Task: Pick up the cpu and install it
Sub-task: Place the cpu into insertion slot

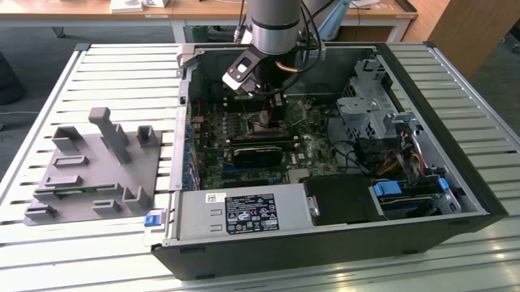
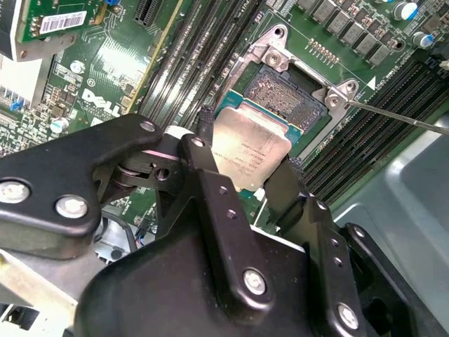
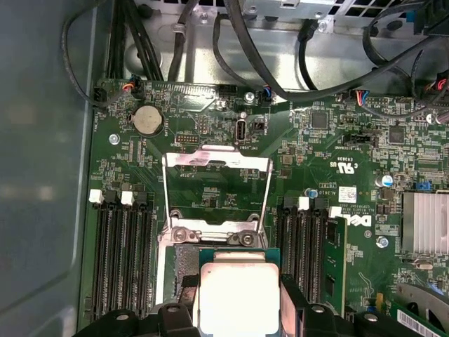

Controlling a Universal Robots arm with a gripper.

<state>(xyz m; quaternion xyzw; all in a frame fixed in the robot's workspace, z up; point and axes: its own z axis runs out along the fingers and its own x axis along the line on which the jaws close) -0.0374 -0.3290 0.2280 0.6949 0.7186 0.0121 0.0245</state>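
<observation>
Our tool (image 2: 245, 160) grips the cpu (image 2: 249, 144) over the open socket (image 2: 289, 95); the first wrist view shows its flipped-open frame (image 3: 217, 159).

The gripper (image 3: 238, 313) clamps the cpu (image 3: 238, 293) by two opposite edges, silvery top toward the camera, over the open socket (image 3: 184, 264). The socket's metal frame (image 3: 216, 188) is lifted up. On the green motherboard (image 3: 323, 156) sits a round battery (image 3: 148, 120).

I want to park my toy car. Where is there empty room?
The slatted table is bare beyond the grey tray and along its near edge. The computer case is crowded; there the gripper holds the cpu at the socket.
</observation>
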